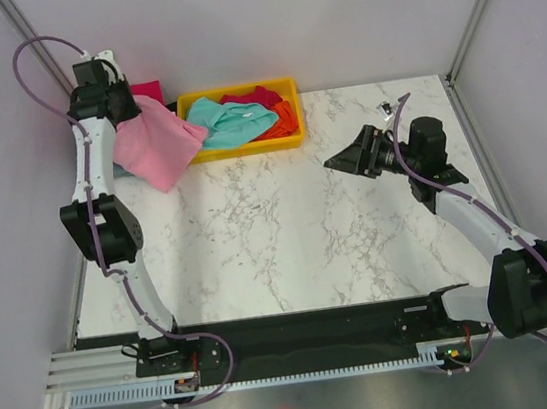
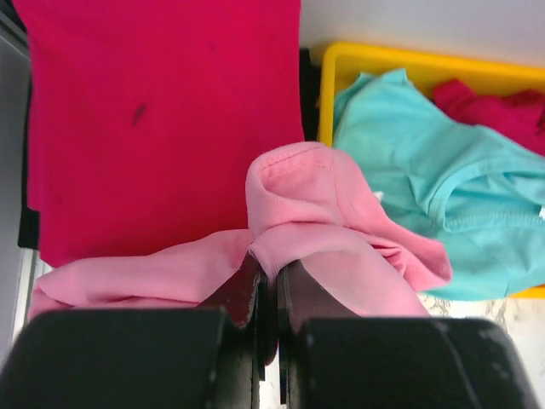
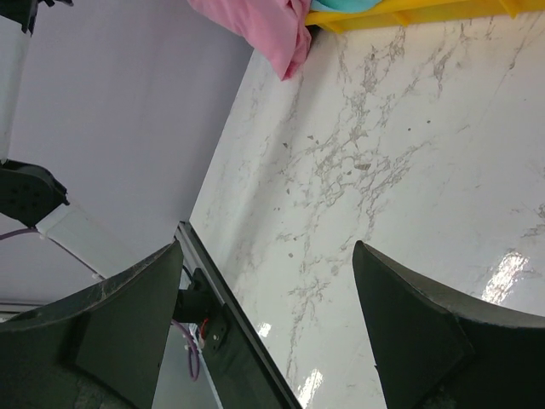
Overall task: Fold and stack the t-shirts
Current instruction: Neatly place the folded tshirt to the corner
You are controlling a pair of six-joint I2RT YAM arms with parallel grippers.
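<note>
Left gripper [image 2: 266, 271] fingers are clenching on a bunched fold of the light pink t-shirt [image 2: 328, 217] and holding it up just left of the yellow tray [image 1: 246, 150]. Its loose end is hanging toward the marble table [image 1: 289, 243] and, in the top view, covering the tray's left end; can't tell whether it's touching the marble. Tray is sitting at the table's far edge, holding three tees: teal t-shirt [image 1: 227, 120] is lying on top at the left, red t-shirt [image 1: 261, 95] is bunching at the back, orange t-shirt [image 1: 285, 117] is showing at the right. Crimson t-shirt [image 2: 162, 128] is lying flat just left of the tray, under the pink one. Right gripper [image 1: 343, 158] is hovering right of the tray and nearer the arm bases, fingers spread wide, gripping nothing.
</note>
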